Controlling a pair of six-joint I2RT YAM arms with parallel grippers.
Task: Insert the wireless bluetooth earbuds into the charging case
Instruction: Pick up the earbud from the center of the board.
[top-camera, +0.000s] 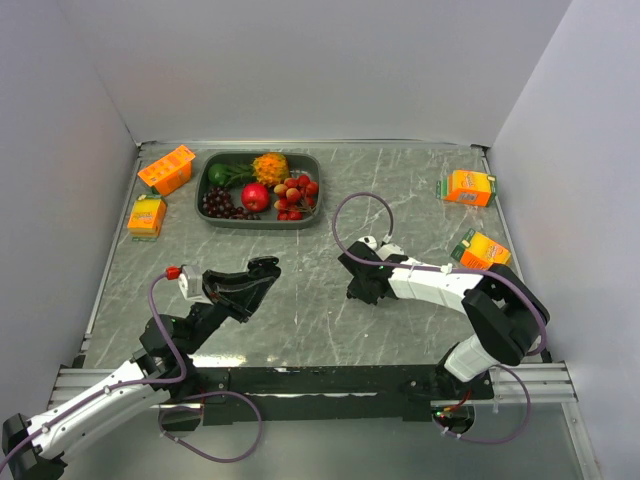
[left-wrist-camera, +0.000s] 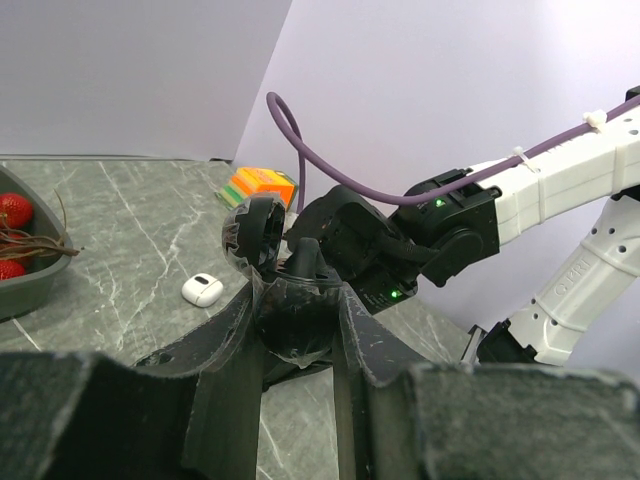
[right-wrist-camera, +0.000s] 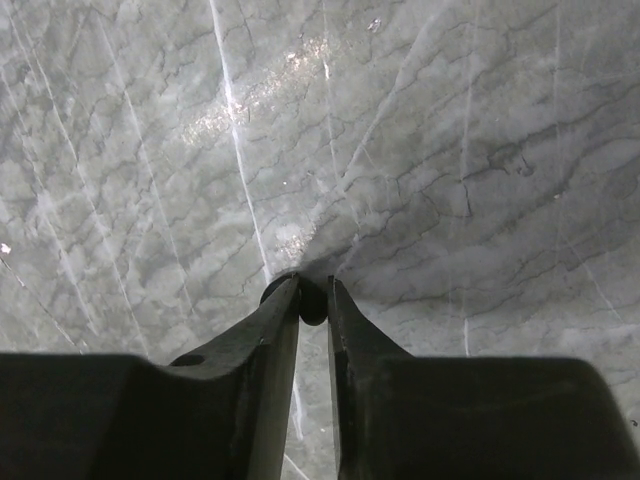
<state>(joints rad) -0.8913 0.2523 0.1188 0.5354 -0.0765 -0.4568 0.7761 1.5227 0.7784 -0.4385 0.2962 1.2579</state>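
Pinching a tiny black rounded plastic earbud (right-wrist-camera: 313, 305) between its tips, the right gripper (right-wrist-camera: 313, 290) is low over the grey marbled tabletop (right-wrist-camera: 450, 150), its jaws closed to a narrow slit with the bud filling the gap. Whether the bud has left the surface cannot be told from the wrist view. The left gripper (left-wrist-camera: 298, 310) is clamped on the black round plastic charging case (left-wrist-camera: 252, 235), gripping it by the base with the lid hinged open and standing up on the left, clear of the table. From above the two grippers sit near each other at mid-table but apart. The step in hand looks like the pick of the bud. The insertion itself is not yet done, and no bud can be seen seated in the case, though its inside is mostly hidden. The next move would call for lifting the bud, carrying it across to the open case and lining it up with a socket, which needs fine aim since the bud is so small and so slightly held. A small white rounded plastic piece (left-wrist-camera: 202, 290) lies on the table beyond the case — bud or second case, I cannot tell.
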